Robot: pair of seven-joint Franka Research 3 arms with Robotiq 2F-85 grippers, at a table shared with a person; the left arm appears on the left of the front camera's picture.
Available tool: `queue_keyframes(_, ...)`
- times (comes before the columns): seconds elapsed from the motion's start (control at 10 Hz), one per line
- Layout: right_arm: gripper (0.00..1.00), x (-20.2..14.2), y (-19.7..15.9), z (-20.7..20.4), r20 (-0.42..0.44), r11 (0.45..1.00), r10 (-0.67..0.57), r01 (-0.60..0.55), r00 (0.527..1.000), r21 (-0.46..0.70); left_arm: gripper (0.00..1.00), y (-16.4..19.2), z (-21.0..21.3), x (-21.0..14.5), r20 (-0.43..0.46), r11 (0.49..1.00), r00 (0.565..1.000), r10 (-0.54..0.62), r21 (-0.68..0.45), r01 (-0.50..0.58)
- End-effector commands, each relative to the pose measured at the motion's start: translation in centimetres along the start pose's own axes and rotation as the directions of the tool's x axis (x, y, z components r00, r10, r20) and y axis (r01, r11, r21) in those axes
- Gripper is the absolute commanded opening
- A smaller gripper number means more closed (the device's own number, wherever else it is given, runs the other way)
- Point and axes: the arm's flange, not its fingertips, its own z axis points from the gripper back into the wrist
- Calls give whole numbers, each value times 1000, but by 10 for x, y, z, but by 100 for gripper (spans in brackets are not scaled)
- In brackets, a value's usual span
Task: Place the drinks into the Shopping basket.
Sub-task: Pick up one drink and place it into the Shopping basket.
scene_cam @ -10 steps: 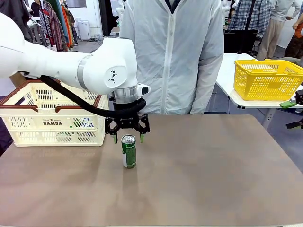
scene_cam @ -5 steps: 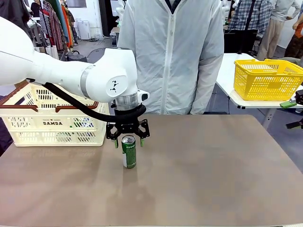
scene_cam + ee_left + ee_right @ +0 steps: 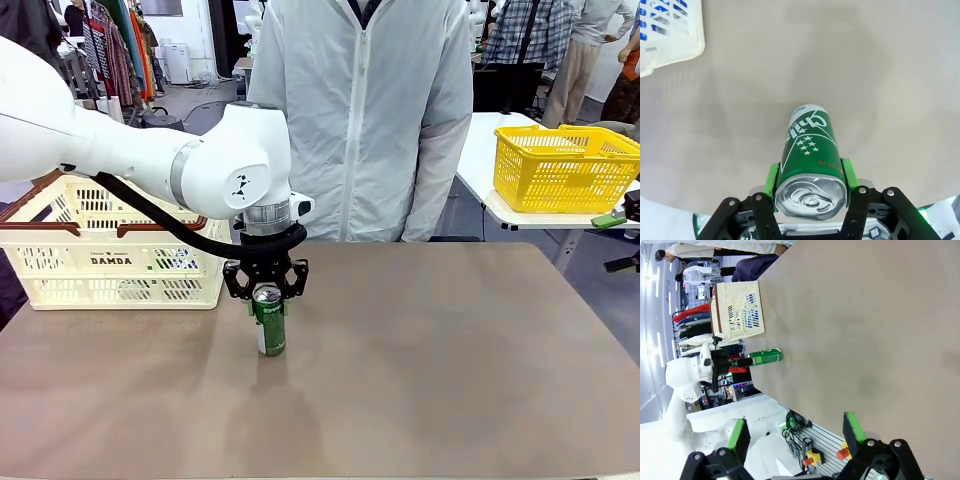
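Green can (image 3: 269, 325) stands upright on the brown table (image 3: 450, 380), a little left of centre in the front view, with the left gripper (image 3: 265, 297) over its silver top and both green pads (image 3: 771, 178) pressed against its sides. Cream Shopping basket (image 3: 110, 240) sits at about ten o'clock from the can, near but not touching. Right gripper (image 3: 797, 432) hangs well apart, its fingers spread on nothing.

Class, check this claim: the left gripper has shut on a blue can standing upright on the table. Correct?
Not quite. The can is green, not blue, as the left wrist view shows. The left gripper has indeed shut on it, upright on the table.
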Motion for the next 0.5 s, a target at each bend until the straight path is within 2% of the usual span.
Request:
queue_keyframes(0.0, 100, -2, 2, 1, -3, 1000, -16, 16, 1000, -12, 0, 2, -2, -2, 37, 999, 999, 25, 29, -26)
queue_keyframes(0.2, 100, -2, 2, 1, -3, 1000, -16, 16, 1000, -12, 0, 1, 6, -3, 43, 1000, 999, -8, -2, 8)
queue_keyframes(0.3, 100, -2, 2, 1, -3, 1000, -16, 16, 1000, -12, 0, 6, 23, -8, 50, 999, 998, -32, -34, 34)
queue_keyframes(0.4, 100, -2, 2, 1, -3, 1000, -16, 16, 1000, -12, 0, 19, 59, -16, 90, 996, 995, -47, -68, 53)
